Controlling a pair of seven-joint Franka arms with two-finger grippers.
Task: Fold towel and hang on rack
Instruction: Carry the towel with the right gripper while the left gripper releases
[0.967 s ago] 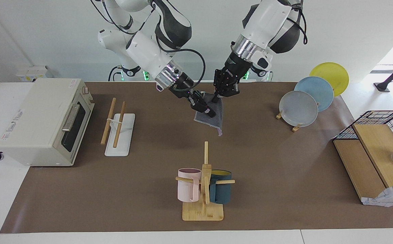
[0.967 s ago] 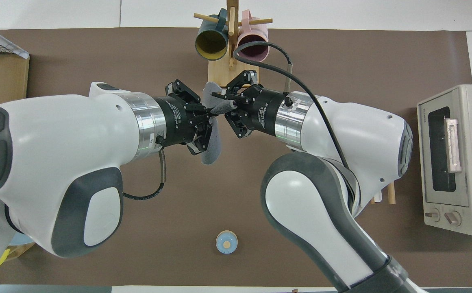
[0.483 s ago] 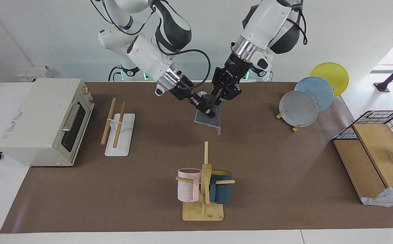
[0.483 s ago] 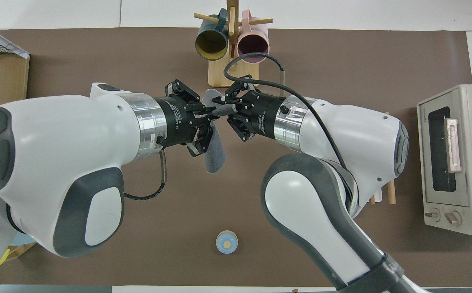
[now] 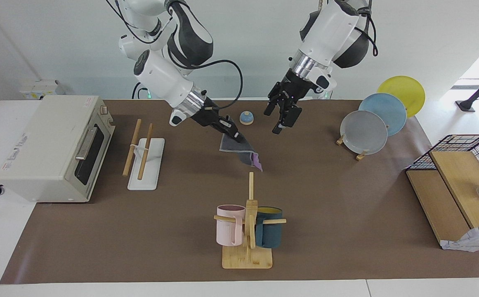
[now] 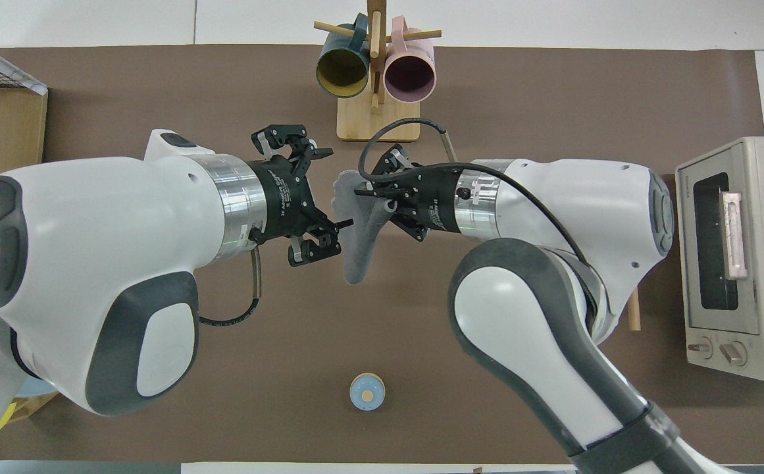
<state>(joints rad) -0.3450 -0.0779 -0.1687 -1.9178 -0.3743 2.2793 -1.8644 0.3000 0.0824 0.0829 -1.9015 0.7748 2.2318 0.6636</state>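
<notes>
The right arm reaches in from its base, forearm sloping down toward the middle of the table, and the right gripper (image 5: 232, 135) is pinched tight on the upper edge of the towel (image 5: 239, 151). One towel is in play: it hangs from those fingertips with its dark grey face outward and a purple corner showing at its lowest point, and that lower end hangs clear of the brown mat (image 5: 330, 214). In the overhead view the towel (image 6: 359, 240) droops between the two wrists.

The left arm comes down steeply from its shoulder, wrist bent so the left gripper (image 5: 282, 119) points down over the mat, raised and apart from the towel. Its fingers stand spread wide with nothing between them, and the overhead view shows the left gripper (image 6: 319, 197) the same way.

One rack (image 5: 142, 154) stands toward the right arm's end of the table, well away from the right fingertips, with two wooden rods on a white base, next to one toaster oven (image 5: 53, 146). One mug tree (image 5: 248, 225) carries two mugs. Three plates (image 5: 381, 119) lean in a stand toward the left arm's end. One small blue knob (image 5: 246, 118) sits between the two grippers.
</notes>
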